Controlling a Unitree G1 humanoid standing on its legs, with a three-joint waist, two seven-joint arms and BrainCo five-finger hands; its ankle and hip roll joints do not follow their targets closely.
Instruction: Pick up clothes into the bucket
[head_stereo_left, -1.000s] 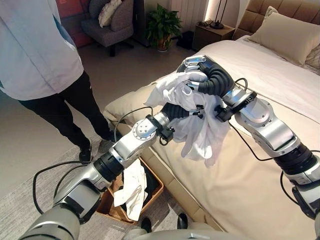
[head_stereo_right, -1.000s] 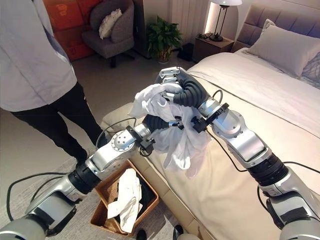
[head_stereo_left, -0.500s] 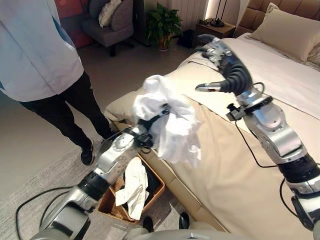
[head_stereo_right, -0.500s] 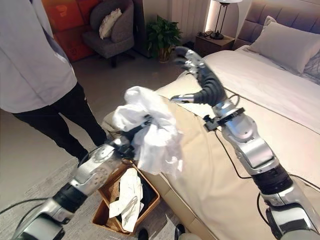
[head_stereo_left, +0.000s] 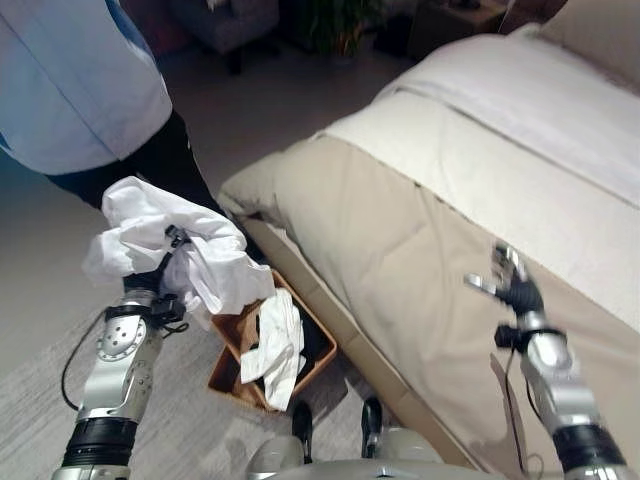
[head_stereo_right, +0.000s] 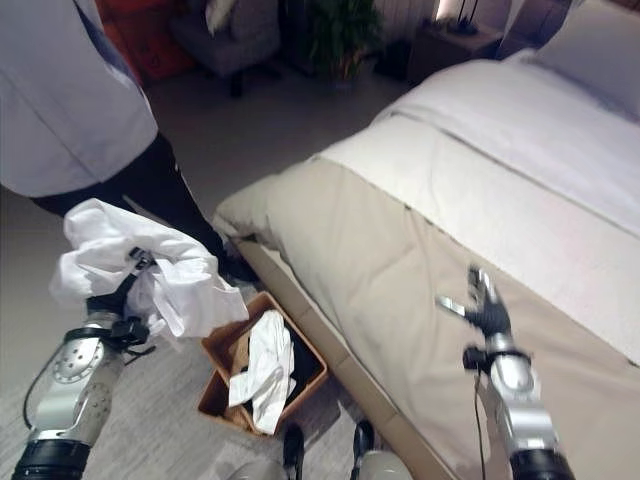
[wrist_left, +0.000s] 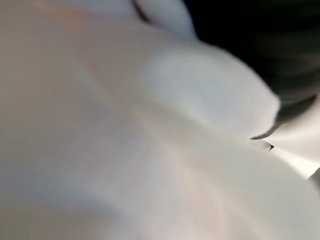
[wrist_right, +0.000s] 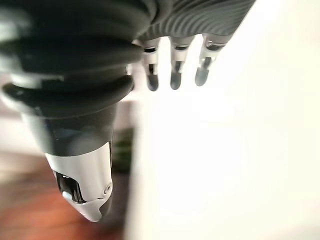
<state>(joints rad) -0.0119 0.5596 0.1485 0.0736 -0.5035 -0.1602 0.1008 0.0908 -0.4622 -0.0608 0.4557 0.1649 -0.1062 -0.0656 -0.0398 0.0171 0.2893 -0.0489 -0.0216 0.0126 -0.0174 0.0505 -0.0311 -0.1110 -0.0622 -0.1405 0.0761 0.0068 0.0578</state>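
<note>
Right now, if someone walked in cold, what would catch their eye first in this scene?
First, the big bundle of white clothes held up in the left hand, beside the wicker basket on the floor at the foot of the bed. Another white garment drapes over the basket's rim. The right hand hovers open over the beige bedcover, and a person stands close behind.

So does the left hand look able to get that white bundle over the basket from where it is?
Probably yes. The left hand grips the white garment beside and above the wicker basket, and nothing stands between them. White cloth already hangs over the basket's rim, but the top is open.
</note>
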